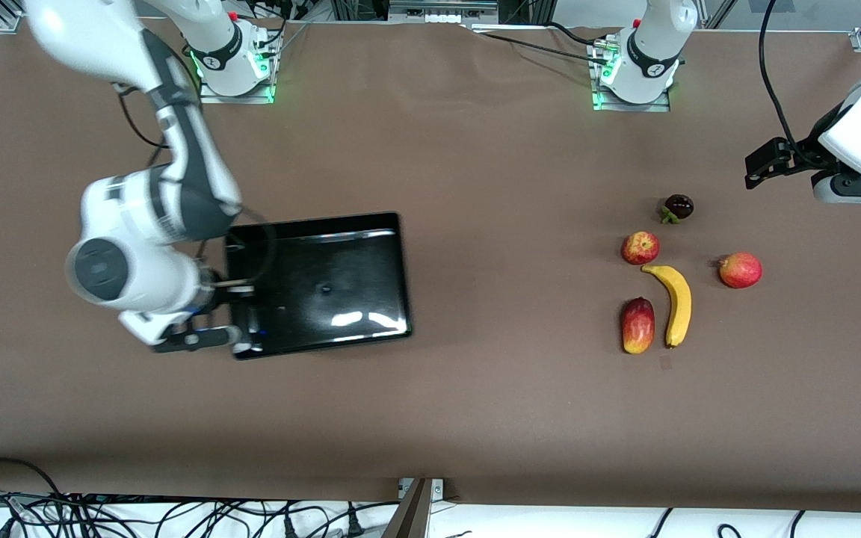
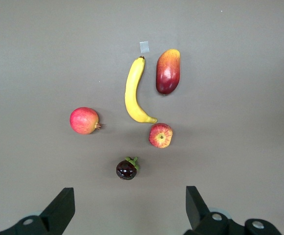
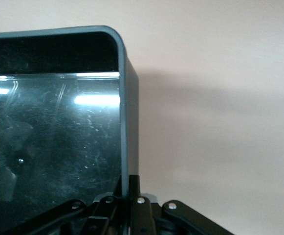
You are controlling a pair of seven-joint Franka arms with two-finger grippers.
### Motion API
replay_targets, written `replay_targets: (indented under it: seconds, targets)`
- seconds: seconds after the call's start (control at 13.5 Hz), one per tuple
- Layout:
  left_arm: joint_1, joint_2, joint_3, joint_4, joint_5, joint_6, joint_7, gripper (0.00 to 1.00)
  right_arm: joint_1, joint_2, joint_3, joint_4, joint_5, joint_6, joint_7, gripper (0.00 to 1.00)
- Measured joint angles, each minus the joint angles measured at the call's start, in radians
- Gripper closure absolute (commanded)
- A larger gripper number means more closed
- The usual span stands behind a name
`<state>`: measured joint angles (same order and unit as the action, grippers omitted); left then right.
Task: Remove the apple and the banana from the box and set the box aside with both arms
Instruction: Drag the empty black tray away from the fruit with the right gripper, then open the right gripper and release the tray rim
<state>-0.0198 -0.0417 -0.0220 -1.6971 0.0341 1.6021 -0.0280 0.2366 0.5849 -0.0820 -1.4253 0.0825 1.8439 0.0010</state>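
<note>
The black tray (image 1: 326, 254) is held in the air toward the right arm's end of the table. My right gripper (image 1: 230, 336) is shut on the tray's low end wall (image 3: 124, 122), one finger inside and one outside, as the right wrist view (image 3: 130, 183) shows. The yellow banana (image 1: 676, 302) and the small red apple with a yellowish patch (image 1: 640, 247) lie together toward the left arm's end. My left gripper (image 1: 763, 168) hangs open and empty high over the table beside the fruit. The left wrist view shows the gripper (image 2: 129, 208), banana (image 2: 133, 90) and apple (image 2: 160, 135).
A pinkish-red pomegranate (image 1: 740, 270), a red-and-yellow mango (image 1: 637, 325) and a dark mangosteen (image 1: 678, 207) lie around the banana. They also show in the left wrist view: pomegranate (image 2: 84, 120), mango (image 2: 167, 71), mangosteen (image 2: 126, 169). Brown table between tray and fruit is bare.
</note>
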Motion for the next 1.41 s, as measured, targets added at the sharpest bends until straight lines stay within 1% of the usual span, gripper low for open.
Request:
replay_targets:
  seconds: [0.07, 0.22, 0.37, 0.59, 0.74, 0.97, 1.11, 1.19, 1.26, 1.34, 1.41]
  targets:
    - [0.000, 0.000, -0.001, 0.001, 0.000, -0.001, 0.000, 0.00, -0.047, -0.001, -0.001, -0.027, 0.000, 0.023, -0.042, 1.00]
    - [0.000, 0.000, -0.001, 0.001, 0.000, -0.004, 0.000, 0.00, -0.124, -0.007, -0.002, -0.099, 0.001, 0.113, -0.116, 1.00]
    - [0.000, 0.000, -0.001, 0.001, 0.000, -0.006, 0.000, 0.00, -0.162, -0.030, -0.018, -0.197, 0.001, 0.214, -0.166, 1.00]
    - [-0.001, 0.000, -0.002, 0.003, 0.000, -0.008, -0.001, 0.00, -0.166, -0.085, -0.066, -0.350, 0.006, 0.322, -0.204, 1.00]
    - [-0.001, 0.000, -0.002, 0.003, 0.000, -0.009, -0.001, 0.00, -0.166, -0.113, -0.087, -0.427, 0.042, 0.354, -0.208, 1.00]
    - [-0.001, 0.000, -0.002, 0.003, 0.000, -0.010, -0.001, 0.00, -0.166, -0.145, -0.112, -0.519, 0.085, 0.413, -0.215, 1.00]
    - [-0.001, 0.000, -0.002, 0.003, 0.000, -0.011, -0.001, 0.00, -0.166, -0.163, -0.117, -0.555, 0.097, 0.440, -0.216, 1.00]
    - [-0.002, 0.000, -0.002, 0.003, 0.000, -0.011, -0.001, 0.00, -0.166, -0.166, -0.117, -0.566, 0.098, 0.449, -0.216, 0.86]
    - [-0.003, 0.000, -0.002, 0.003, 0.000, -0.011, -0.001, 0.00, -0.166, -0.168, -0.117, -0.569, 0.099, 0.451, -0.216, 0.32]
    - [-0.003, 0.000, -0.002, 0.003, 0.000, -0.011, -0.001, 0.00, -0.166, -0.168, -0.118, -0.570, 0.098, 0.447, -0.216, 0.08]
    - [-0.004, 0.000, -0.002, 0.003, 0.000, -0.011, -0.001, 0.00, -0.165, -0.170, -0.118, -0.570, 0.098, 0.446, -0.216, 0.00]
